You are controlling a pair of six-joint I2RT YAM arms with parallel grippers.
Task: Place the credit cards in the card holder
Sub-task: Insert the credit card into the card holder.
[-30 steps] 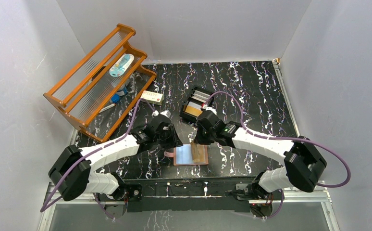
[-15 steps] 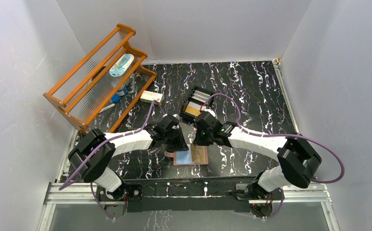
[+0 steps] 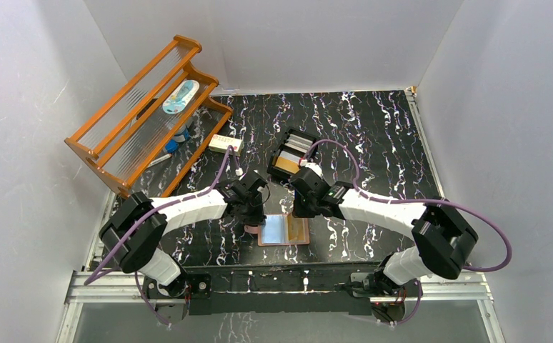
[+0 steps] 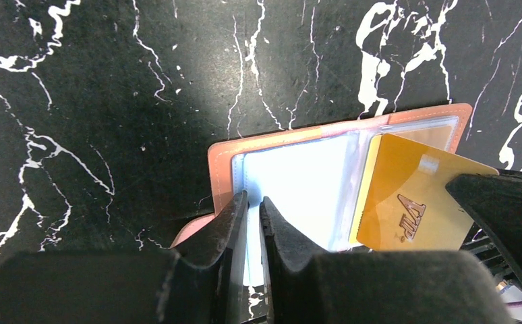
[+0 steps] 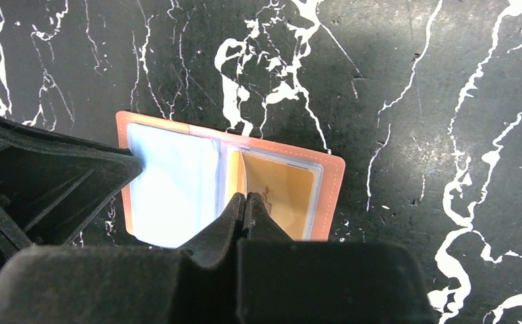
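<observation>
Overhead we see the holder [image 3: 273, 230] open beneath both pincers. Left wrist: the left pincer [image 4: 253, 198] is nearly closed at its edge; we cannot tell its grip. Right wrist: the right pincer [image 5: 245, 197] clamps a card [image 5: 237, 175] just ahead; tilted, it may miss the sleeve.

Ahead of my left gripper [image 4: 253, 202] and off to its left the table [image 4: 110, 101] is bare, free to pass over. To its right the open card holder [image 4: 299, 175] lies flat. Just past that my right gripper [image 5: 245, 200] stands with a gold card [image 4: 407, 202] slanting over it, so that side is tight. For the right jaws, the left gripper's body blocks the left; ahead and to the right is bare marble. Further ahead of them sits the black tray [image 3: 291, 153]. The wooden rack [image 3: 145, 121] stands well off to the left.
</observation>
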